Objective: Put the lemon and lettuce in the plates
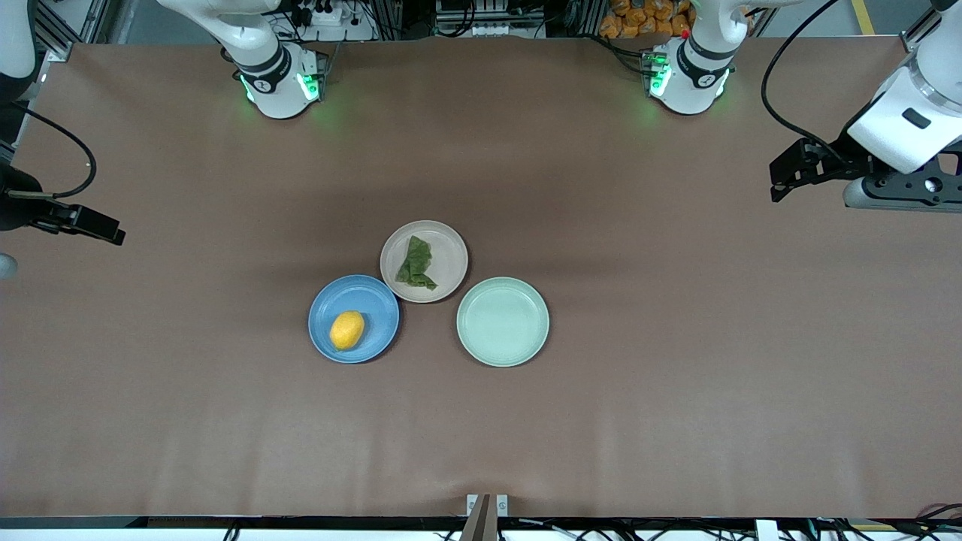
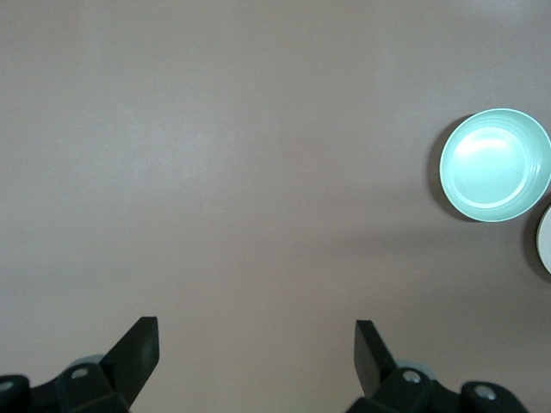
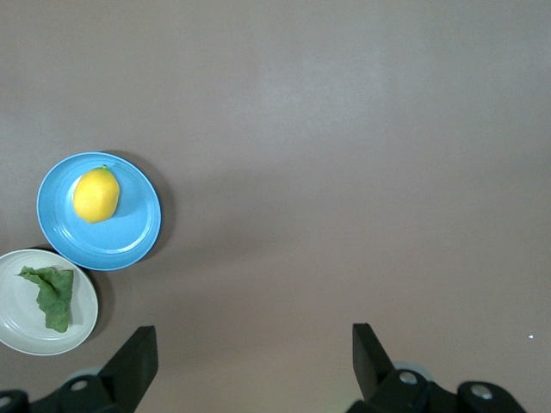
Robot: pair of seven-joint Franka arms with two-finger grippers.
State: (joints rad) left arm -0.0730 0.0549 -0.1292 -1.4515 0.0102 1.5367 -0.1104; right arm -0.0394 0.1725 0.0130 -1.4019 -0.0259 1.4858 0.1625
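I see the lemon [image 1: 347, 330] lying in the blue plate [image 1: 374, 309], just below the centre of the front view. The lettuce [image 1: 415, 263] lies in the beige plate [image 1: 445, 246], which sits a little higher in the frame and touches or nearly touches the blue one. A mint green plate [image 1: 503, 321] with nothing on it rests beside them, toward the left arm's end of the table [image 1: 676, 391].

My left gripper [image 1: 782, 178] hangs at the right edge of the front view, over bare table, well apart from the plates; its wrist view shows the fingers [image 2: 138, 348] spread wide, holding nothing, with the mint green plate at the right edge of that frame. My right gripper [image 1: 113, 229] hangs at the left edge of the front view, also over bare table. Its fingers [image 3: 138, 357] stand spread and empty too, and its wrist view catches the lemon and lettuce in their plates at the left of the frame.
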